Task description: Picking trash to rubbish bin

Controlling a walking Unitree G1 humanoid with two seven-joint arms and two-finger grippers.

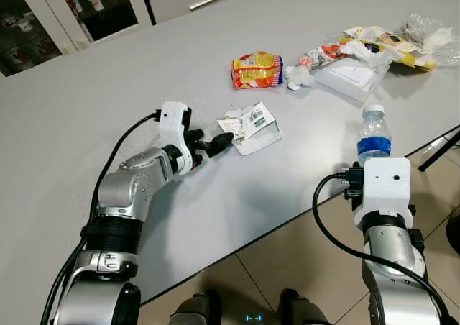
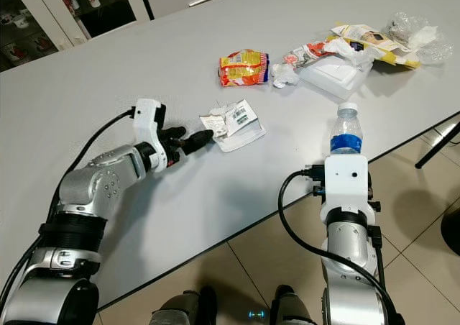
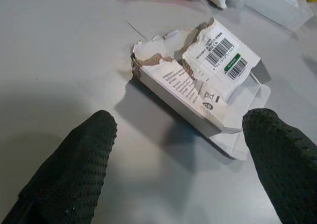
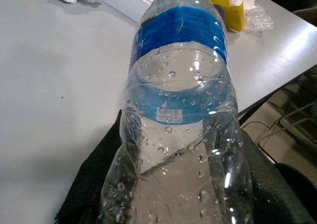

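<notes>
The left gripper (image 1: pixel 224 142) lies low on the grey desk (image 1: pixel 86 102), its black fingers (image 3: pixel 74 169) spread apart and empty, pointing right at a torn carton (image 1: pixel 250 126) just beyond the tips. The spread looks set to straddle the carton's near edge, so I judge a grasp is being lined up, not yet made. The carton lies flat, ripped open, label up, touching neither finger.

The right gripper (image 4: pixel 173 184) is clenched on a bottle (image 1: pixel 374 136), clear with a blue label, held nearly level over the desk's near right edge. It seems kept there, clear of the other litter, while the left arm works.

More trash waits farther off: an orange wrapper (image 1: pixel 256 70) beyond the carton, a crumpled tissue (image 1: pixel 297 76) to its right, then a white box (image 1: pixel 352 73) and a heap of wrappers (image 1: pixel 392 41) at the far right. I cannot see a bin, so both pieces will still need carrying.
</notes>
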